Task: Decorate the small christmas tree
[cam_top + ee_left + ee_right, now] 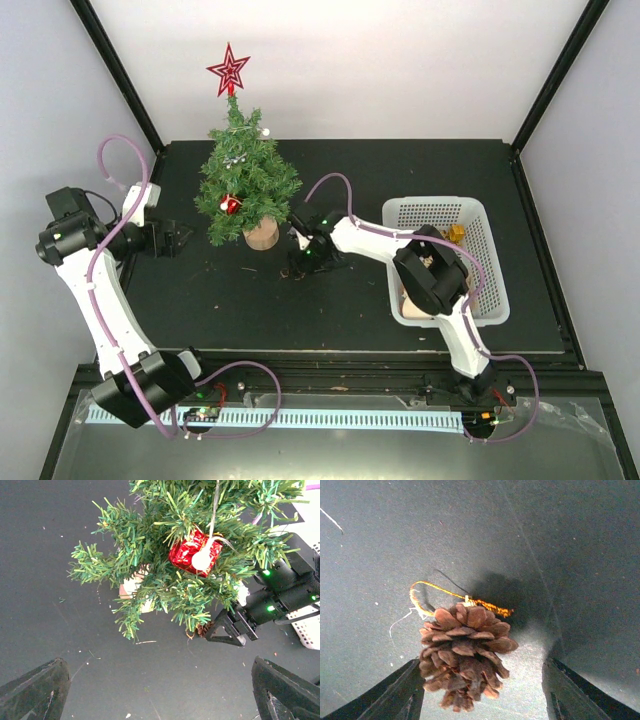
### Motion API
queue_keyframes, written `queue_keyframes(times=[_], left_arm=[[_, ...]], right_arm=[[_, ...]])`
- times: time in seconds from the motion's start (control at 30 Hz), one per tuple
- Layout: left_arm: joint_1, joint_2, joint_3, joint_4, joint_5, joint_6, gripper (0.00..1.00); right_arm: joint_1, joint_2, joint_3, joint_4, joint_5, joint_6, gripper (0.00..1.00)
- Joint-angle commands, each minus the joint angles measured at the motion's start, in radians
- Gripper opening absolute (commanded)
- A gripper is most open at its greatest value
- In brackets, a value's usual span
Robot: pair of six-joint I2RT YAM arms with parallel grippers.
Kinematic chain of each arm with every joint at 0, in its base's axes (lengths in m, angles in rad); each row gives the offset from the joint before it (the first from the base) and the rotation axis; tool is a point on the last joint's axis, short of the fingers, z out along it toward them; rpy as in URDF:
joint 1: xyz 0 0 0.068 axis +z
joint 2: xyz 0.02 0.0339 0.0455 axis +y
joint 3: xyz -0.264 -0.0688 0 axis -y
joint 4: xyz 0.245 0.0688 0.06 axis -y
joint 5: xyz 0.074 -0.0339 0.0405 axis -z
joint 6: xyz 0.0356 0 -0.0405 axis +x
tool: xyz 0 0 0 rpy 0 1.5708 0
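Observation:
The small christmas tree (245,185) stands upright at the back left on its tan base (261,236). It carries a red star (229,71) on top and a red gift box (230,204). In the left wrist view the tree (165,585) shows the gift box (187,550) and a white ball (201,560). My right gripper (297,266) is low at the mat, right of the tree base. It is open around a brown pine cone (465,652) with a gold loop (422,600). The cone lies close to the left finger (400,695). My left gripper (178,238) is open and empty, left of the tree.
A white basket (480,215) sits at the right with a wooden piece and a gold ornament inside. The black mat (400,180) covers the table. My right gripper (230,630) and the pine cone (202,629) show under the tree's low branches in the left wrist view.

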Motion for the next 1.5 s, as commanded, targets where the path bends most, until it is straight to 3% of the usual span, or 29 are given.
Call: queue_keyframes(times=[0.0, 0.3, 0.63, 0.93, 1.2, 1.47], left_arm=[[0.008, 0.011, 0.021, -0.022, 0.026, 0.015, 0.99], [0.01, 0.019, 0.008, -0.026, 0.019, 0.026, 0.99], [0.019, 0.034, -0.003, 0.0, 0.031, 0.013, 0.99], [0.02, 0.059, -0.01, 0.032, 0.049, -0.002, 0.99], [0.014, 0.078, -0.029, 0.066, 0.077, -0.025, 0.99], [0.005, 0.079, -0.044, 0.061, 0.076, -0.015, 0.99]], right_arm=[[-0.002, 0.032, 0.045, 0.026, -0.04, 0.012, 0.63], [-0.005, 0.037, 0.046, 0.035, -0.055, 0.007, 0.39], [-0.029, -0.108, -0.006, -0.002, 0.021, -0.017, 0.34], [-0.038, -0.371, 0.029, -0.13, 0.225, -0.041, 0.33], [-0.044, -0.442, 0.278, -0.099, 0.252, -0.086, 0.34], [-0.069, -0.309, 0.547, -0.047, 0.095, -0.05, 0.34]])
